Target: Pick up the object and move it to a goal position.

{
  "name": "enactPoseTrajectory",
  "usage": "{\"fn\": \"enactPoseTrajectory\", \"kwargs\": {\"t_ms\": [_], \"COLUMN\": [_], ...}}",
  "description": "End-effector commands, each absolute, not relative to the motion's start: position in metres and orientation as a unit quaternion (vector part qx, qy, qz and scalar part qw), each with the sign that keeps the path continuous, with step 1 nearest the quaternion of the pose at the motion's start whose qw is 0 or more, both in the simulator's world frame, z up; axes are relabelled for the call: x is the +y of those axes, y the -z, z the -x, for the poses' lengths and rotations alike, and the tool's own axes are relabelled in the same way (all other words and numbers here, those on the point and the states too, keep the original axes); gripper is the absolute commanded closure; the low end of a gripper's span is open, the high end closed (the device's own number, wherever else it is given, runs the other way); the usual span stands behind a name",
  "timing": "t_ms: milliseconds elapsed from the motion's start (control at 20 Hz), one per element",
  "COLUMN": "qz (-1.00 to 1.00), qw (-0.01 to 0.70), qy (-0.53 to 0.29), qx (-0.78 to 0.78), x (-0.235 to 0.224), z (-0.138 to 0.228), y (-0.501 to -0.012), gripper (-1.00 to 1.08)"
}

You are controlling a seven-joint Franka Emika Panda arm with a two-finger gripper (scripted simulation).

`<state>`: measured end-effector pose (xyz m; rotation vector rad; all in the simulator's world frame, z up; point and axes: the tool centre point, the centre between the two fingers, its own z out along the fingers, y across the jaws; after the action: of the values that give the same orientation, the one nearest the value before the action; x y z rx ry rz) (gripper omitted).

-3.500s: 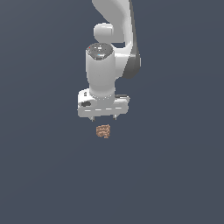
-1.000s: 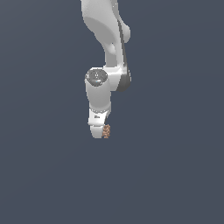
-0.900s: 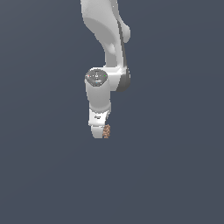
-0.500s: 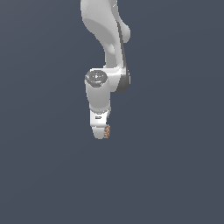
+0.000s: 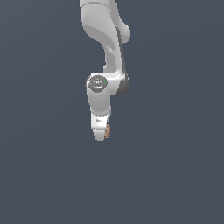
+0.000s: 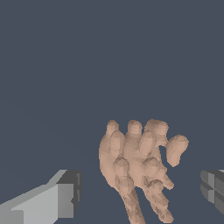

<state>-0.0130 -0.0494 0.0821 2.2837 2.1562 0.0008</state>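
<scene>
The white arm (image 5: 107, 57) comes down from the upper edge of the exterior view and ends in the claw (image 5: 101, 131), which is seen edge-on, so its two fingers overlap into one narrow white shape. The object (image 5: 107, 130), a small reddish-brown bumpy lump, shows only as a sliver at the claw's tip, on the side toward the exterior view's right, looking adjacent to the white finger there only because the claw overlaps it. Most of it is hidden behind the claw in this view. The background is a flat dark grey-blue with no visible edge or shadow, so whether the object rests on the counter or hangs clear of it cannot be told.

In the wrist view the object (image 6: 138, 168) fills the middle, a knobbly mass of rounded pinkish-brown nubs. One grey fingertip (image 6: 65, 194) stands on one side of it and the other fingertip (image 6: 213, 188) on the opposite side. Visible dark gaps separate both pads from the lump, so the claw appears spread around the object rather than pinching it, though the low angle makes this less than certain. The object sits between the fingers, somewhat nearer the middle than either pad.
</scene>
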Motion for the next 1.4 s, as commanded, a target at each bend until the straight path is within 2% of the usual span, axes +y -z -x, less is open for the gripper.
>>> {"fn": "enactPoseTrajectory", "kwargs": {"t_ms": [0, 350, 400, 1000, 1350], "qz": [-0.727, -0.726, -0.726, -0.726, -0.726], "qw": [0.0, 0.0, 0.0, 0.001, 0.0], "qy": [0.0, 0.0, 0.0, 0.0, -0.001], "qx": [0.687, 0.687, 0.687, 0.687, 0.687], "x": [-0.049, -0.049, -0.049, -0.049, -0.042], "z": [0.014, 0.013, 0.013, 0.012, -0.003], "y": [-0.069, -0.053, -0.053, -0.055, -0.068], "gripper": [-0.92, -0.92, 1.08, 1.08, 1.08]}}
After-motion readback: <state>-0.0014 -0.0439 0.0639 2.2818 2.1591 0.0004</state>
